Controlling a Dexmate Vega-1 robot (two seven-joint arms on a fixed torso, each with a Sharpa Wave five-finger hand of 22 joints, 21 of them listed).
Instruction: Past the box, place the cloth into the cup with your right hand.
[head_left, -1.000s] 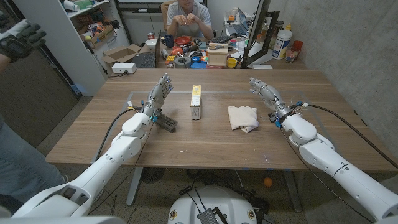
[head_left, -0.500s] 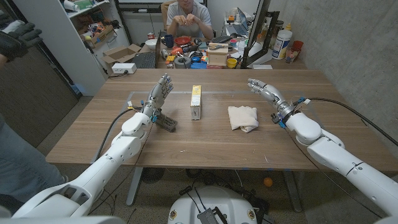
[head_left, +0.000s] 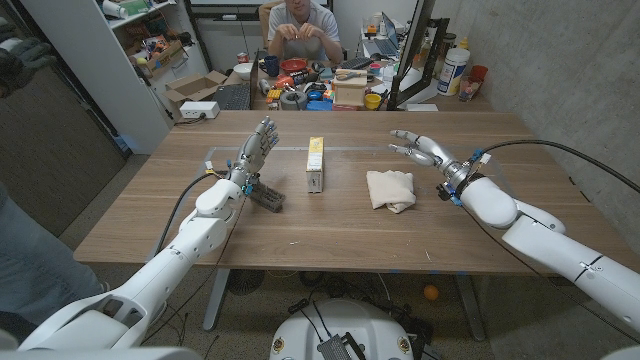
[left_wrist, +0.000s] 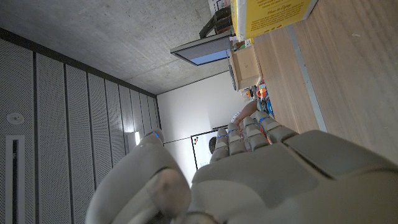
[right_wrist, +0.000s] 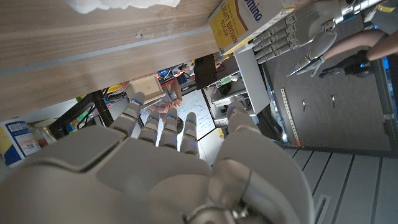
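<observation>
Since a second ago, our empty, spread-fingered right hand (head_left: 425, 153) swings inward above the crumpled white cloth (head_left: 390, 189); we risk missing, grasping too shallow.

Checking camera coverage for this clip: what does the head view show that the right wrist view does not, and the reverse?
Head view: the whole cloth, lying between the box and the right robot hand, apart from both, and a dark object by the left robot hand.
Right wrist view: the palm of the right robot hand close up, fingers spread and holding nothing, and the print on the box's yellow face; of the cloth, just an edge.
Both: cloth, box, both robot hands and the wooden table.
</observation>
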